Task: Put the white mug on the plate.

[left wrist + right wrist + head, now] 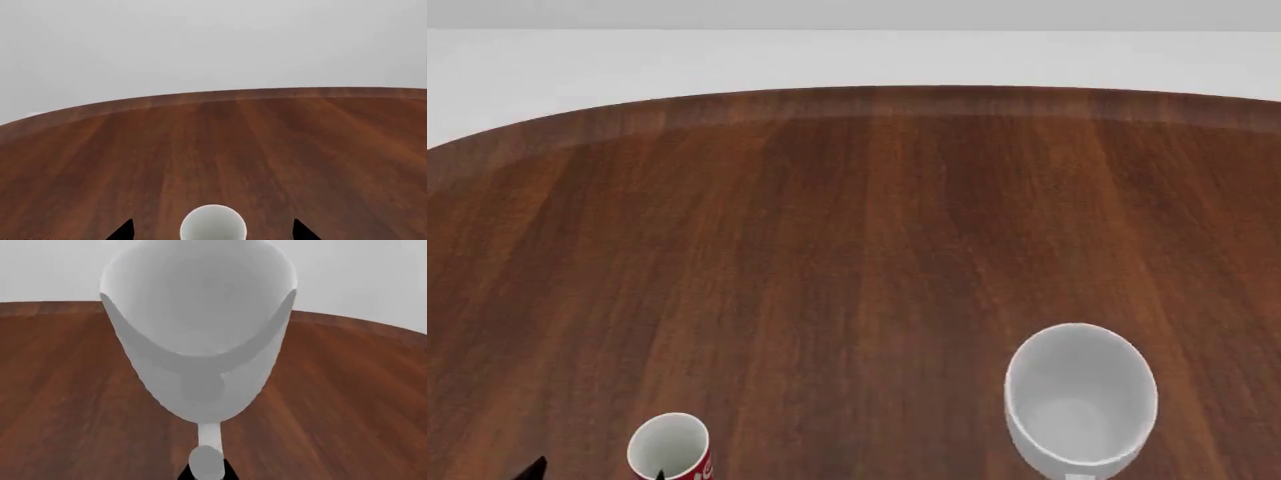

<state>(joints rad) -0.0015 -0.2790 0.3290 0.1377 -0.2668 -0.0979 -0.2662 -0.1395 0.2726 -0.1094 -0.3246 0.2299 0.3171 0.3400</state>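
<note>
White mug (1080, 398): held in the air above the wooden table (854, 250), well right of the red floral mug (670, 447).
Right gripper (205, 471): clamped on the white mug's handle (207, 452).
Left gripper (212, 232): fingers spread apart around the red floral mug.

Evenly and softly lit throughout, bright but flat, with no clear light source. No cast shadows on the counter (854, 230); only faint shading inside the white mug (200, 330), darker toward its base. Mild sheen on the wood grain, no hard glare. Sharp everywhere, free of blur or noise. Strongly stretched up close in the right wrist view, perhaps wide-angle distortion. Plain pale grey background.
</note>
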